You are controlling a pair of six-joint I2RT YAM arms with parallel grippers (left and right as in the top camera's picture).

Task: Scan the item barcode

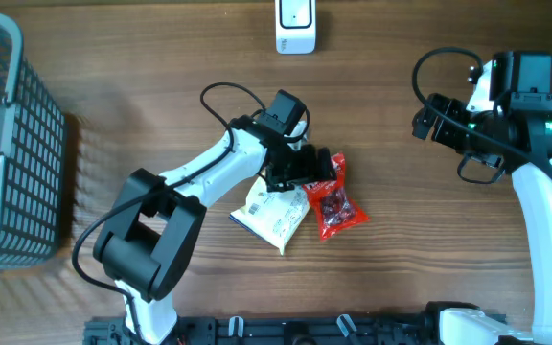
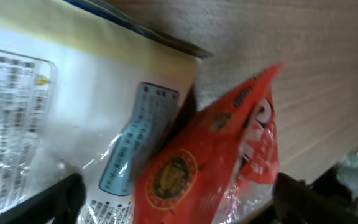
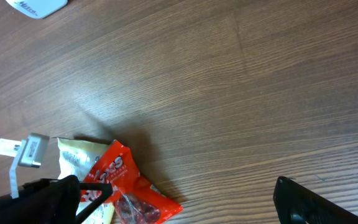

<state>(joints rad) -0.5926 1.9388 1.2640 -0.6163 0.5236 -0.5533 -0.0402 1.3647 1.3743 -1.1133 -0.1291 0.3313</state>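
Wooden table (image 1: 161, 57) | red bag (image 1: 343, 213) lies lengthwise near-to-far | left jaws open above it | right jaws open

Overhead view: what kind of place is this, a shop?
Probably a pretend shop checkout: a grey shopping basket, a white scanner and a red snack packet on a wooden table.

A mesh basket (image 1: 12, 144) walls off the left edge of the surface (image 1: 161, 57). A white scanner (image 1: 295, 27) stands at the middle of the far edge. The left arm (image 1: 209, 168) slants in from the near edge to its tool (image 1: 300, 172), spread low over a red packet (image 1: 338, 206) that overlaps a white pouch (image 1: 271, 218). Bare wood lies between this cluster and the right tool (image 1: 427, 123) towards the right edge. There is more bare wood between basket and left arm, and on either side of the scanner.
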